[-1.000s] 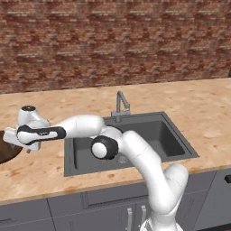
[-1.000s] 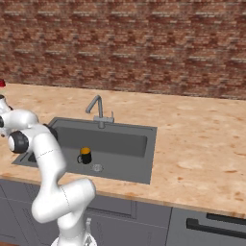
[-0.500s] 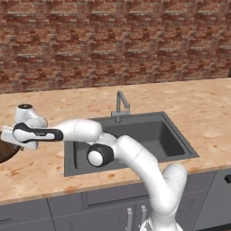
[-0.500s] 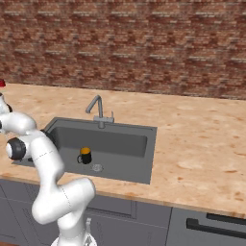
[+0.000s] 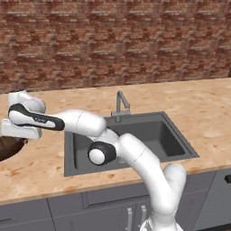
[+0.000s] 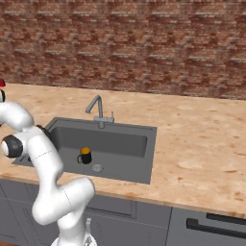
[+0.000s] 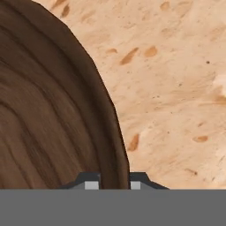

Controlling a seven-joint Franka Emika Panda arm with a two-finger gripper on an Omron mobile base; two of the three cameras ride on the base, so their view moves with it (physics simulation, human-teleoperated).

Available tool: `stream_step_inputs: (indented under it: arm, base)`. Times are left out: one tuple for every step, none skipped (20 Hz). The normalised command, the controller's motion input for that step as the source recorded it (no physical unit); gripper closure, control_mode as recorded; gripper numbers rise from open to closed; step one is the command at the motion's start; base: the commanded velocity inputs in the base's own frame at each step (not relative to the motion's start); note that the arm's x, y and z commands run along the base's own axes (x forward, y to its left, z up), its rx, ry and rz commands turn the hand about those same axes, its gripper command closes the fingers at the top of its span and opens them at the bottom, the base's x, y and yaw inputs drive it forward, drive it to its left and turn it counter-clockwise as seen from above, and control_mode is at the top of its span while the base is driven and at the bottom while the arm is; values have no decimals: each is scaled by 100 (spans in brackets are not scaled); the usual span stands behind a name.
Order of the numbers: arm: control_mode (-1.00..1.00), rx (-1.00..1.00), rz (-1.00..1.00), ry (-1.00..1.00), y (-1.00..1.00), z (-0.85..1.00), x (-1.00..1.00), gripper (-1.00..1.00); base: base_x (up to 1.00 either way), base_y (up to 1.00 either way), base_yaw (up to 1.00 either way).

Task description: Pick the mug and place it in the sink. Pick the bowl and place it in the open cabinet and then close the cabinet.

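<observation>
The arm is reaching far to the left over the worktop (image 5: 40,171), with the hand lying low at the left edge of the left base view. In the hand view the pincer (image 7: 111,183) is sitting astride the rim of the bowl (image 7: 48,110): one fingertip (image 7: 91,185) is standing inside the rim and the other one outside it, both close against the wall, so the pincer is clamped on the bowl. The bowl is being lifted off the worktop, well to the left of the sink (image 5: 167,135), and in the left base view only a dark brown part of it (image 5: 8,147) is showing under the hand. The mug (image 6: 85,155) is standing upright on the floor of the sink, just beside the round drain (image 6: 97,167). The faucet (image 6: 98,111) is rising at the back edge of the sink, in front of the brick wall (image 6: 144,43).
</observation>
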Motion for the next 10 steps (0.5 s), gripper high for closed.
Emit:
stream_step_inputs:
  arm:
    - [-100,1,-7,0,-99,54,-94,100]
    - [-100,6,-10,0,-100,64,-96,100]
    - [-100,13,-12,0,-100,72,-96,100]
    - [-100,18,-16,1,-100,77,-97,100]
    - [-100,19,-17,7,-100,77,-91,100]
    - [-100,11,-16,12,-100,76,-74,100]
    - [-100,7,-11,8,-100,73,-76,100]
    - [-100,4,-6,5,-100,83,-86,100]
    - [-100,7,-4,3,-100,81,-88,100]
    - [-100,6,-1,5,-100,93,-87,100]
  base:
    - [0,0,0]
    - [0,0,0]
    - [0,0,0]
    - [0,0,0]
    - [0,0,0]
    - [0,0,0]
    - [0,0,0]
    - [0,0,0]
    - [0,0,0]
    - [0,0,0]
